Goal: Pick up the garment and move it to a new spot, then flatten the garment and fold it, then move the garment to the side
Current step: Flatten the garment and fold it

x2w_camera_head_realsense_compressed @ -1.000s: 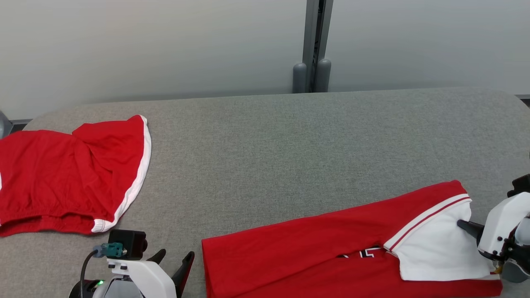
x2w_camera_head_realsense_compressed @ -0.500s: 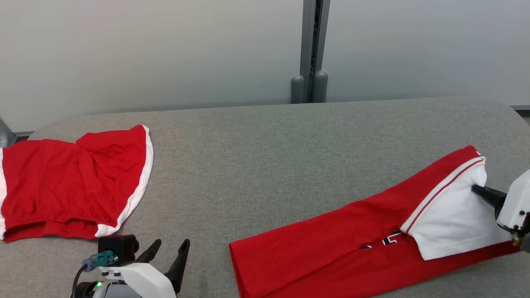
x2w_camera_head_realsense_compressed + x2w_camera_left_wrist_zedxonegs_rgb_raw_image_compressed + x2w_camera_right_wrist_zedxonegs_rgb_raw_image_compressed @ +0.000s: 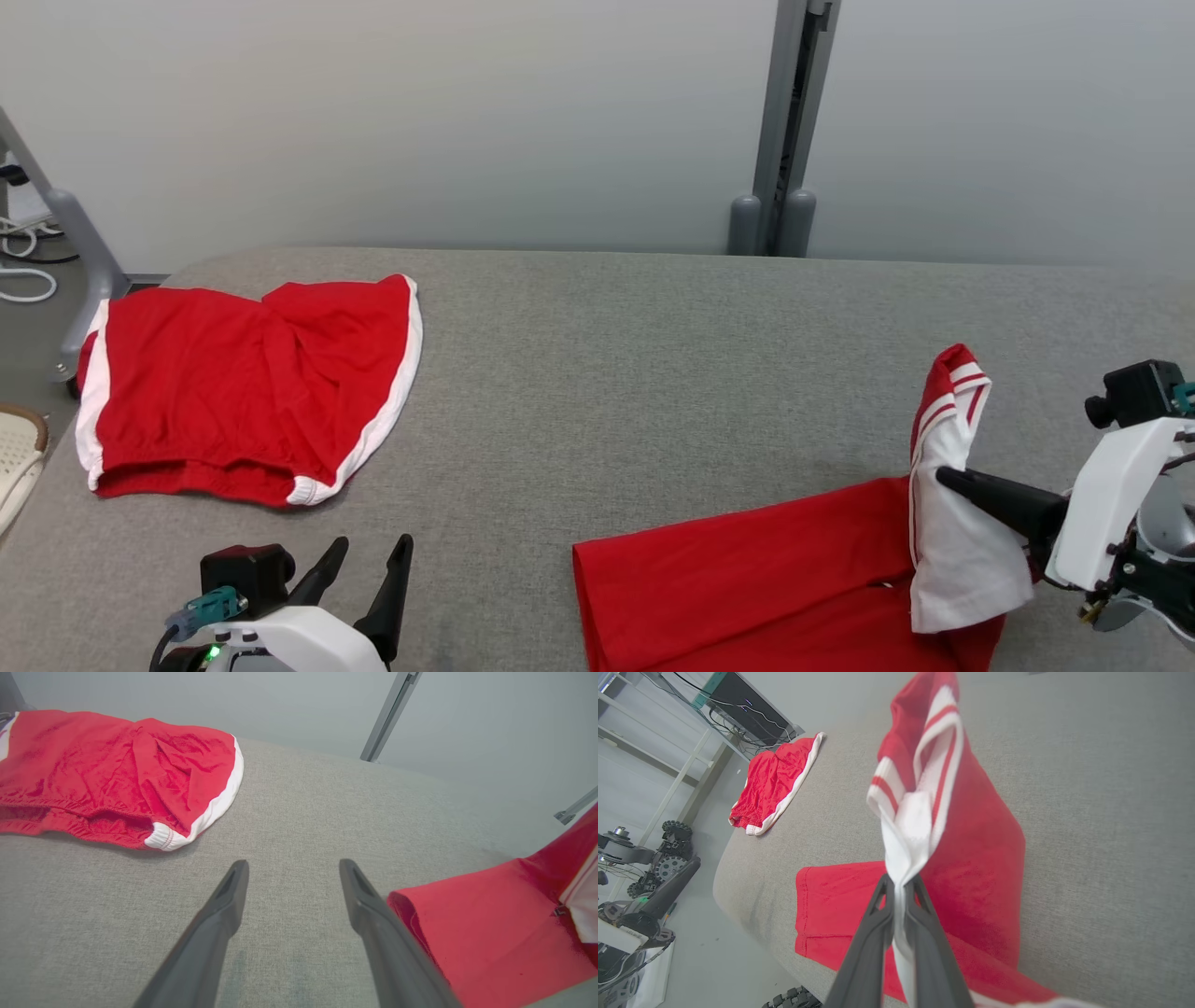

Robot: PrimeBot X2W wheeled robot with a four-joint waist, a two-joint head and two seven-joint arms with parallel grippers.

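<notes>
Folding the garment, the lifted right end being brought leftwards over the body. The folded red garment with a white, red-striped sleeve [image 3: 747, 579] is lying along the near edge of the grey fabric-covered table [image 3: 607, 373], towards the robot's right, its long axis running left to right across the head view. The right gripper [image 3: 943, 478] is clamping the sleeve end: in the right wrist view its two dark fingers [image 3: 873, 933] are meeting on a bunched fold of white cloth. That end is standing lifted off the table while the red body is resting flat. The left gripper [image 3: 372, 543] is hovering low at the near left with fingers spread wide, grasping nothing; the garment's free folded edge is lying just to the right of it, apart from the fingers. The red shorts with white side trim [image 3: 243, 392] are lying at the far left, well apart.

The relation governing the coming move — the cloth is trailing leftwards from the right gripper, so a move towards the robot's left would be folding it over on itself. The right arm is nearer the held end, the left arm nearer the free one
</notes>
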